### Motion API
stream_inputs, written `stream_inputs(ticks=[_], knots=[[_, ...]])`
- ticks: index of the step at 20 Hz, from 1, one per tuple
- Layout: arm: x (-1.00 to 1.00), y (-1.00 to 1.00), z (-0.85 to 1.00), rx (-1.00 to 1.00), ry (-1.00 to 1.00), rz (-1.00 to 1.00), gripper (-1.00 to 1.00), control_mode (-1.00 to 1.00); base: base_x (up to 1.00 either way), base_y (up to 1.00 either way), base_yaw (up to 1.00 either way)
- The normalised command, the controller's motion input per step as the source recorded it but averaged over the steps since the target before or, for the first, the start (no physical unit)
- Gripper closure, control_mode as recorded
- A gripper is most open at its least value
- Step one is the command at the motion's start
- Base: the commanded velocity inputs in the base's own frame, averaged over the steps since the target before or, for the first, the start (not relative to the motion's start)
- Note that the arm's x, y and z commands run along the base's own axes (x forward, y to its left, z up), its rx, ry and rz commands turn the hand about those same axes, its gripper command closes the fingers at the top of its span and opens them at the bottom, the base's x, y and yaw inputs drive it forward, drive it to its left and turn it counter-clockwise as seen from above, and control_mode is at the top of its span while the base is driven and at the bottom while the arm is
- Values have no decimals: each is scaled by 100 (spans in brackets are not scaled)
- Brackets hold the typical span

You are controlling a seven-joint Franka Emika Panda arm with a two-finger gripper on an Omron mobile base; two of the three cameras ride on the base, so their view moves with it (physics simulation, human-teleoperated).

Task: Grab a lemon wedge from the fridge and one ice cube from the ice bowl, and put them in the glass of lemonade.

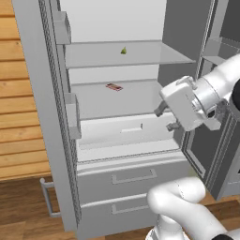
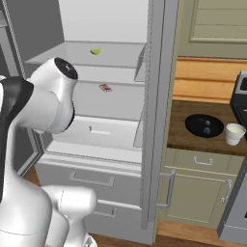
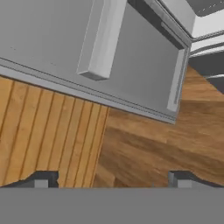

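The fridge stands with both doors open, its white shelves showing. The lemon wedge lies on the upper shelf, tiny and yellow-green. My gripper hangs in front of the right side of the middle shelf, below and right of the wedge, pointing left. It is open and holds nothing; its fingertips stand far apart in the hand view. On the counter right of the fridge sits the black ice bowl holding two ice cubes. The glass of lemonade stands just right of it.
A flat reddish-brown bar lies on the middle shelf. The open left door carries bins, with wooden wall panels beside it. The right door stands between the fridge's inside and the counter. Two drawers close off the bottom.
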Motion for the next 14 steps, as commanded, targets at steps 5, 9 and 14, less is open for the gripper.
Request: stream_inputs(ticks=[5, 9, 14], knots=[[0, -80, -17, -45, -6, -28, -100, -100, 0, 0, 0], [0, -63, -10, -58, -1, -38, -100, -100, 0, 0, 0], [-3, -53, -15, -54, -1, -36, -100, -100, 0, 0, 0]])
